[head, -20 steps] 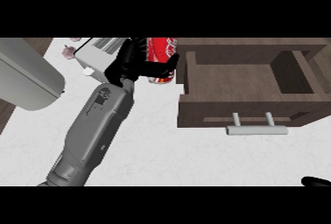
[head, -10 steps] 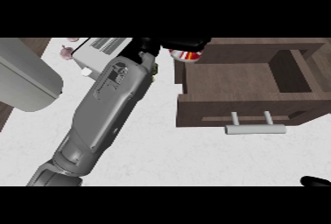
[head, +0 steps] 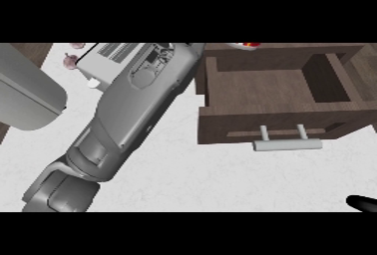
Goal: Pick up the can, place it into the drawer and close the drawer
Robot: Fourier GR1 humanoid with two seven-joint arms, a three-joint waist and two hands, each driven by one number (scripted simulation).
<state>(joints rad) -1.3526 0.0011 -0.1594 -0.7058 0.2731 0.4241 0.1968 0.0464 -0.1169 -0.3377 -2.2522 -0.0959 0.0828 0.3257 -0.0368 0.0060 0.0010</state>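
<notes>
The left forearm (head: 125,114) stretches far over the white counter (head: 206,179) beside the open drawer (head: 273,94), its hand out of sight; a red can (head: 249,45) peeks at the far edge, and of the right hand (head: 362,203) only a black tip shows, its fingers untellable.

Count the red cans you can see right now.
1: only a sliver of the red can shows at the view's top edge, above the open brown wooden drawer's back wall. The left hand holding it is out of view; nothing else red shows.
</notes>
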